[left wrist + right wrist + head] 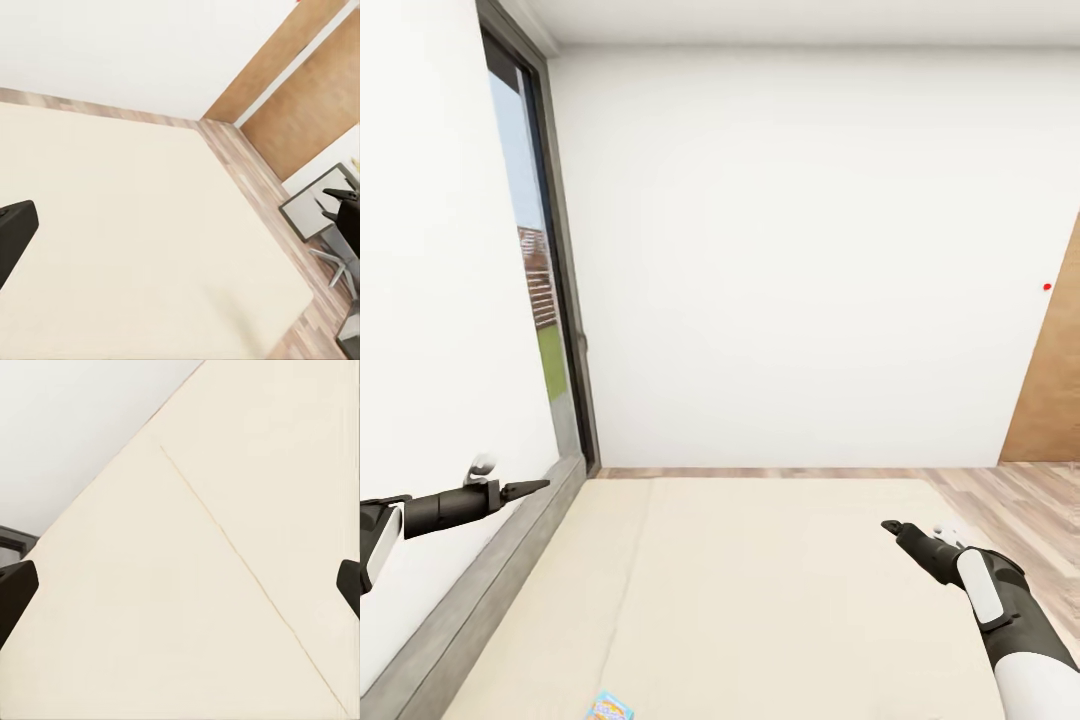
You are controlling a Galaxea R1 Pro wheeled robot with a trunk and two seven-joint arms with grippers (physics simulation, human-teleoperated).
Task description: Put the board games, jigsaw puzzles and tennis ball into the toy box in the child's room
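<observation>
The bed's beige mattress [760, 600] spreads out below me, with the grey window sill along the left wall. A small blue-edged colourful box, one of the board games [610, 708], lies on the mattress and is cut off by the bottom edge of the head view. My left gripper [532, 489] hovers by the window sill, well above and left of that box. My right gripper [900, 528] hangs over the bed's right part. Both wrist views look down on bare mattress [135, 225] [225, 585]; dark fingertips [15, 592] stand far apart at the picture edges, holding nothing.
A tall dark-framed window [550, 300] runs down the left wall. Wood-plank floor [1010, 500] lies beyond and right of the bed, with a brown wooden door [1055, 380] at the far right. Grey furniture [315, 214] stands on the floor past the bed.
</observation>
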